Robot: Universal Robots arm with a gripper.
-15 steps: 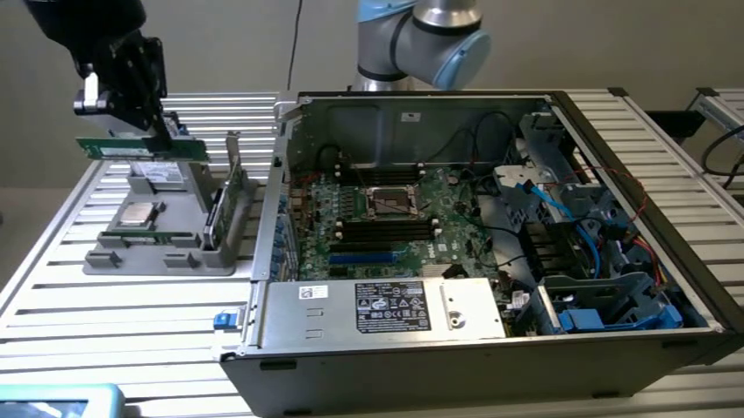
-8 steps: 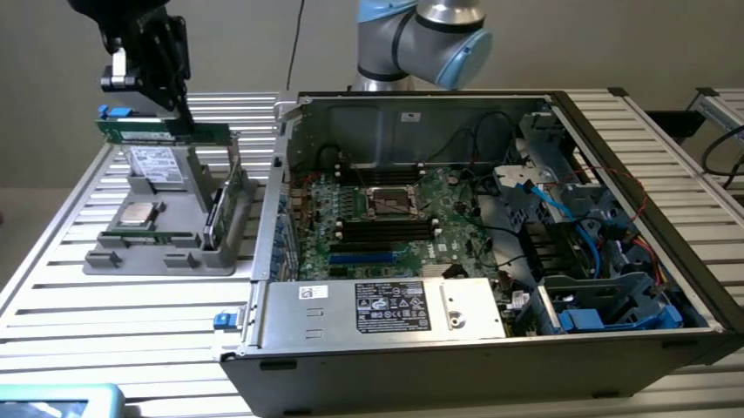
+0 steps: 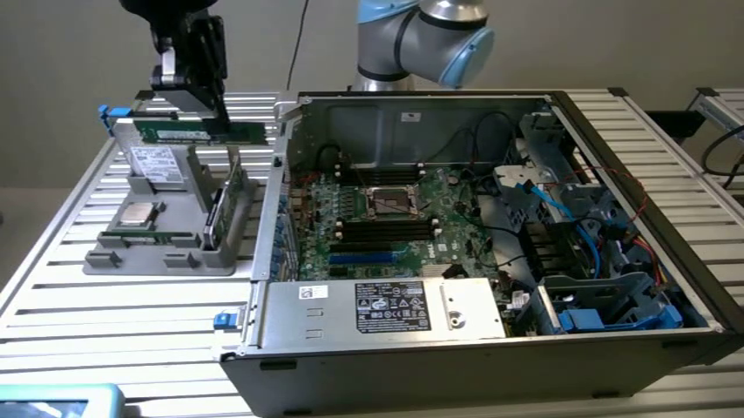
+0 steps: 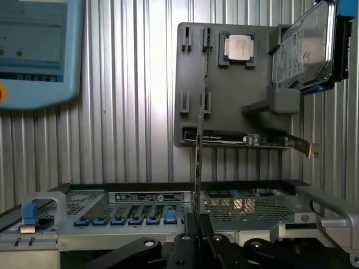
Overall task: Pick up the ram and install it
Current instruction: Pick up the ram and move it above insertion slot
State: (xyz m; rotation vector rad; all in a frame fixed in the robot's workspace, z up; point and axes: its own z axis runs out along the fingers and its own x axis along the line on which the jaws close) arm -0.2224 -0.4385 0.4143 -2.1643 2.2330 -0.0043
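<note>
The exterior view shows the green face of the ram, clamped in the closed fingers above the grey holder, while the wrist view catches it edge-on, with the fingers partly cropped.

No text legible; labels on the power supply cover and the hard drive are too small to read.

Open computer case; grey tray holding processor, hard drive.

I saw a silver arm with pale-blue joint caps; its gripper was black, with a grey block and round screws.
</note>
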